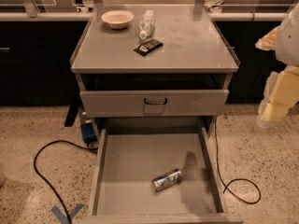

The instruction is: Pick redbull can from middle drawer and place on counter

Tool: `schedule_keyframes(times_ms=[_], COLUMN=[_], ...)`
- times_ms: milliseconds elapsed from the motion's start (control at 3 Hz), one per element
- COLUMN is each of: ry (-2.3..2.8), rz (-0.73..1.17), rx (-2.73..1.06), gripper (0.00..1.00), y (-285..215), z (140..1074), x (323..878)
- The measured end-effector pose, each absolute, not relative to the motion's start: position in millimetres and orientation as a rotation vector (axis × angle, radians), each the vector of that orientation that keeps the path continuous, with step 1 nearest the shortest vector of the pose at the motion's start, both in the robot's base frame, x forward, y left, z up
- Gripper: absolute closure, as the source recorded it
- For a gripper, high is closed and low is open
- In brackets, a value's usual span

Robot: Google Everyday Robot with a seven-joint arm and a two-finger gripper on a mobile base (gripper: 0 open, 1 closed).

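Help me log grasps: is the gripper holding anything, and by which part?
Nothing held: the redbull can lies on the middle drawer floor, far from the gripper at the right edge.

White arm (290, 38), cream blocky jaws, right edge

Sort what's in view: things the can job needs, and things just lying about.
For the job: redbull can, on its side in the open middle drawer; counter; claw, off to the right of the counter.

Lying about: bowl, clear bottle and black packet on the counter; black cable left of the drawer.
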State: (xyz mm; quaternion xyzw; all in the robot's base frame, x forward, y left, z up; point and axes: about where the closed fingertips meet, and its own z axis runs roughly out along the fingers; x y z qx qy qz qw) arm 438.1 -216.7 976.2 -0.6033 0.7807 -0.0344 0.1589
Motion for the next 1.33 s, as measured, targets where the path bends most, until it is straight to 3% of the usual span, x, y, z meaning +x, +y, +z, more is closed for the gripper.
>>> schedule_keyframes(times_ms=[667, 1333], ry=[2.222, 2.198], rz=[-0.146, -0.085], rx=[-1.730, -1.695], gripper=[0.00, 0.00], y=[-215.1, -208.4], z=[965.3, 857.4], x=[440.4, 471.8])
